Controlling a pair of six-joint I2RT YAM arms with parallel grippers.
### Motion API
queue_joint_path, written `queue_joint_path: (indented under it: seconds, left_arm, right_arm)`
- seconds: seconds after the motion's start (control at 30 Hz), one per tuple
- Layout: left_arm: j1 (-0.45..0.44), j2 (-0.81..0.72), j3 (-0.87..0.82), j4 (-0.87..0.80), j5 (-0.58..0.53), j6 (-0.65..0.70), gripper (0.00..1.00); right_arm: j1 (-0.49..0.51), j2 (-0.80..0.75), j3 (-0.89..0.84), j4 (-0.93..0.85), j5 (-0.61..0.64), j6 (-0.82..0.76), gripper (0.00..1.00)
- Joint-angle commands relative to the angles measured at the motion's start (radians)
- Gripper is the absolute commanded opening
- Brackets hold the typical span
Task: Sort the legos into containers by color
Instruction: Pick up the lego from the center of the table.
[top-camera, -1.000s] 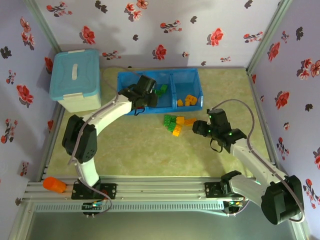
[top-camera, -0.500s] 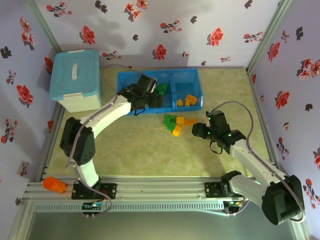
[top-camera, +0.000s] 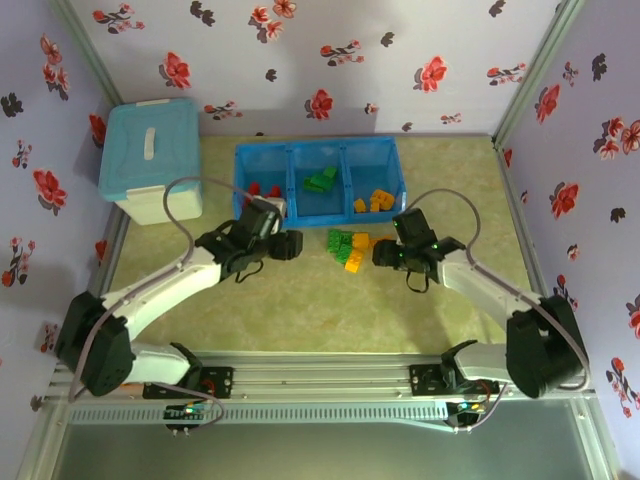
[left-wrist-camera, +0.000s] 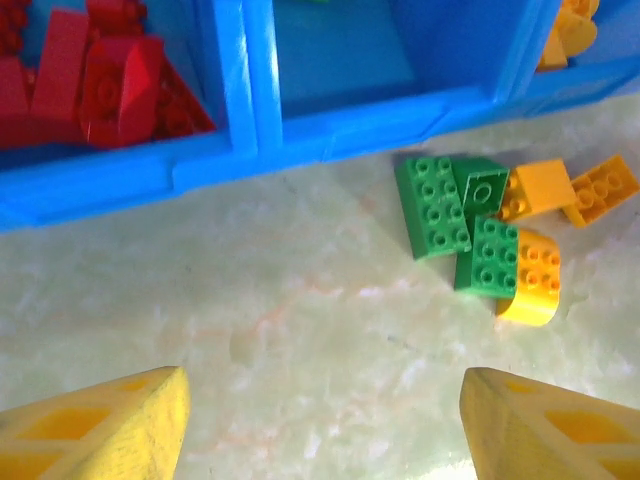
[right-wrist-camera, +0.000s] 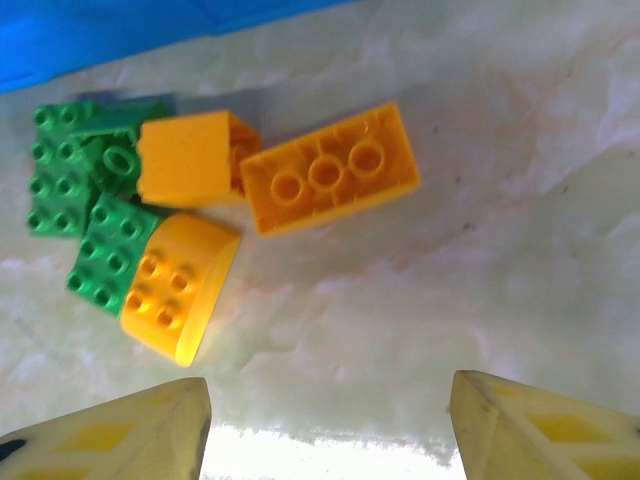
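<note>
Your left claw (left-wrist-camera: 320, 425) stands wide and holds nothing, with bare table (left-wrist-camera: 300, 330) under it. The tray (left-wrist-camera: 240, 150) lies just ahead of this claw, and you see red legos (left-wrist-camera: 110, 75) in the compartment ahead to its left. The loose legos (left-wrist-camera: 485, 235), green and orange-yellow, lie ahead to its right, near the tray wall. Your right claw (right-wrist-camera: 330, 420) is also wide and empty. The same pile lies just ahead of it, mostly to its left, and one orange brick (right-wrist-camera: 330, 182) lies hollow side up straight ahead.

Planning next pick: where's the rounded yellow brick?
Top view: rounded yellow brick lies on the table right of centre, touching a green brick, before the blue tray.
</note>
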Motion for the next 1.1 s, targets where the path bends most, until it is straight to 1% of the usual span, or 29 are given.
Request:
queue_joint_path:
  seconds: [0.0,0.17,0.37,0.47,0.6,0.8,0.83,0.93,1.07]
  left_arm:
    - [-0.008,-0.09,-0.09,0.042,-0.018,-0.046,0.71]
    - [-0.01,-0.21,-0.199,0.036,-0.031,-0.08,0.7]
    - [-0.01,-0.305,-0.258,0.009,-0.054,-0.092,0.69]
    - [-0.01,-0.322,-0.274,0.006,-0.057,-0.097,0.68]
    - [-0.01,-0.321,-0.283,0.011,-0.061,-0.101,0.68]
    - [-0.01,-0.317,-0.284,0.023,-0.063,-0.1,0.67]
    - [-0.011,-0.315,-0.286,0.025,-0.066,-0.099,0.66]
    - [-0.01,-0.311,-0.283,0.025,-0.067,-0.098,0.66]
    - [-0.01,-0.309,-0.286,0.026,-0.072,-0.1,0.65]
  right_arm:
    - [-0.013,0.087,0.094,-0.052,0.11,-0.047,0.65]
    - [-0.063,0.241,0.188,-0.057,0.083,-0.088,0.65]
    - [-0.105,0.376,0.27,-0.048,0.018,-0.117,0.66]
    - [-0.106,0.414,0.291,-0.035,-0.023,-0.114,0.67]
    - [-0.104,0.436,0.278,0.004,-0.072,-0.09,0.66]
    - [-0.088,0.469,0.224,0.059,-0.095,-0.057,0.62]
    - [-0.085,0.473,0.211,0.068,-0.096,-0.051,0.61]
    - [-0.081,0.479,0.182,0.091,-0.1,-0.036,0.53]
    - [-0.07,0.446,0.145,0.105,-0.093,-0.019,0.37]
